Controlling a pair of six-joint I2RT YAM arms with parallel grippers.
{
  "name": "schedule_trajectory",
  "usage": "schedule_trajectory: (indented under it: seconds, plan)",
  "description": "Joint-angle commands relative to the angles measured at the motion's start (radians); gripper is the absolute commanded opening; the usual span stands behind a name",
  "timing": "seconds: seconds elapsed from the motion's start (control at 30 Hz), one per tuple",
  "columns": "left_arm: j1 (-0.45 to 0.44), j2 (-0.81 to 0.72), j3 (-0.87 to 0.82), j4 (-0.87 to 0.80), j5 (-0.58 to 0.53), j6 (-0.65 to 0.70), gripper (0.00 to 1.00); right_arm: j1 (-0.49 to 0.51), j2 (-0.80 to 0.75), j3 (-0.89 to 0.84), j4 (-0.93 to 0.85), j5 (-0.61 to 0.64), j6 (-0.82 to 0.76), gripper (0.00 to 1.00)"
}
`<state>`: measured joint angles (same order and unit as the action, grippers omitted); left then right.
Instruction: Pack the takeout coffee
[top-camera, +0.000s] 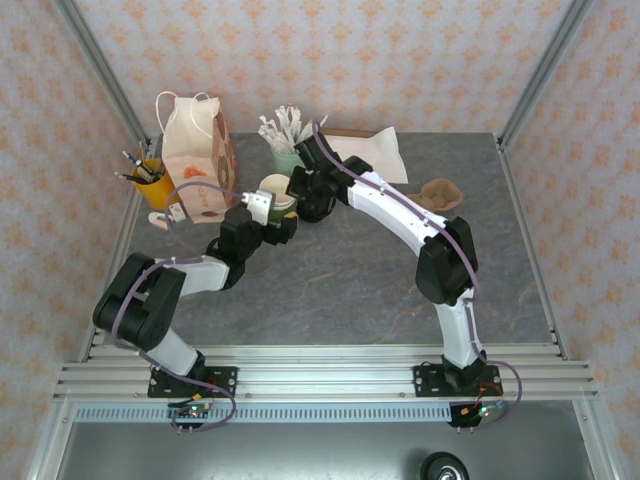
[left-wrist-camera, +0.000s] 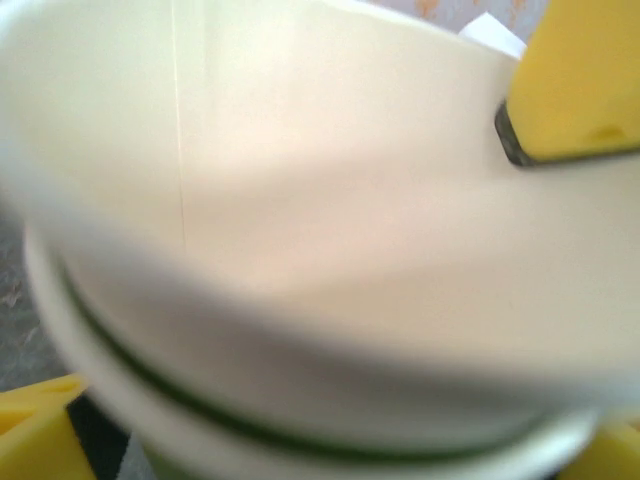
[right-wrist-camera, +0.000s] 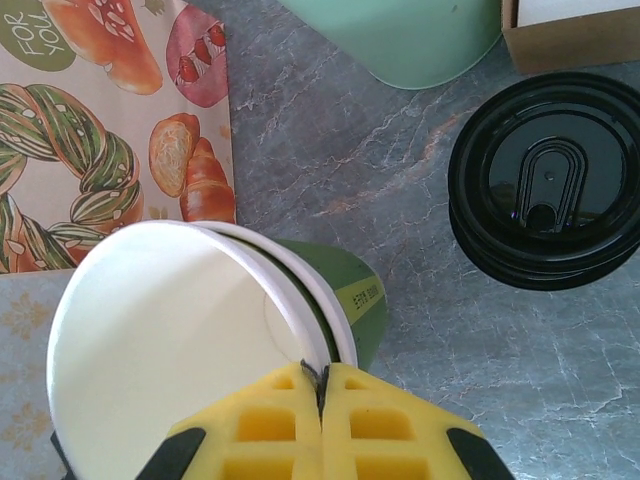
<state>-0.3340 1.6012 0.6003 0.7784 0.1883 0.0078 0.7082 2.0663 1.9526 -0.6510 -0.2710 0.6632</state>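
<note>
Two dark green paper cups are nested, both cream inside and neither with a lid. The upper cup (right-wrist-camera: 170, 340) sits tilted in the lower cup (right-wrist-camera: 352, 292). My right gripper (right-wrist-camera: 322, 375) is shut on the upper cup's white rim. A stack of round black lids (right-wrist-camera: 548, 180) lies on the table to the right of the cups. In the top view the cups (top-camera: 277, 188) stand left of centre, between my left gripper (top-camera: 266, 208) and right gripper (top-camera: 300, 193). My left gripper (left-wrist-camera: 320, 450) has its yellow fingers (left-wrist-camera: 35, 435) spread wide either side of the blurred cup (left-wrist-camera: 300, 200).
A printed paper bag (top-camera: 195, 150) stands just left of the cups. A pale green cup of wrapped sticks (top-camera: 285, 150) and a cardboard box of napkins (top-camera: 365, 150) sit behind. A yellow pen cup (top-camera: 148, 172) is far left, and a crumpled brown item (top-camera: 440, 193) right.
</note>
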Motion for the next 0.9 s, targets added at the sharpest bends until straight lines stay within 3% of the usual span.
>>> schedule_trajectory:
  seconds: [0.0, 0.13, 0.2, 0.87]
  plan:
    - [0.000, 0.058, 0.014, 0.149, -0.018, 0.001, 0.87, 0.004, -0.015, 0.010, -0.007, -0.013, -0.010, 0.00]
    - [-0.001, 0.092, 0.007, 0.159, -0.005, -0.008, 0.72, -0.006, -0.031, 0.003, 0.015, -0.036, 0.008, 0.00]
    - [0.000, 0.097, 0.006, 0.164, -0.026, -0.003, 0.70, -0.009, -0.034, 0.009, 0.015, -0.047, 0.011, 0.00]
    - [0.064, 0.071, 0.065, -0.004, 0.006, -0.017, 0.80, -0.061, -0.142, -0.030, 0.099, -0.069, 0.053, 0.00]
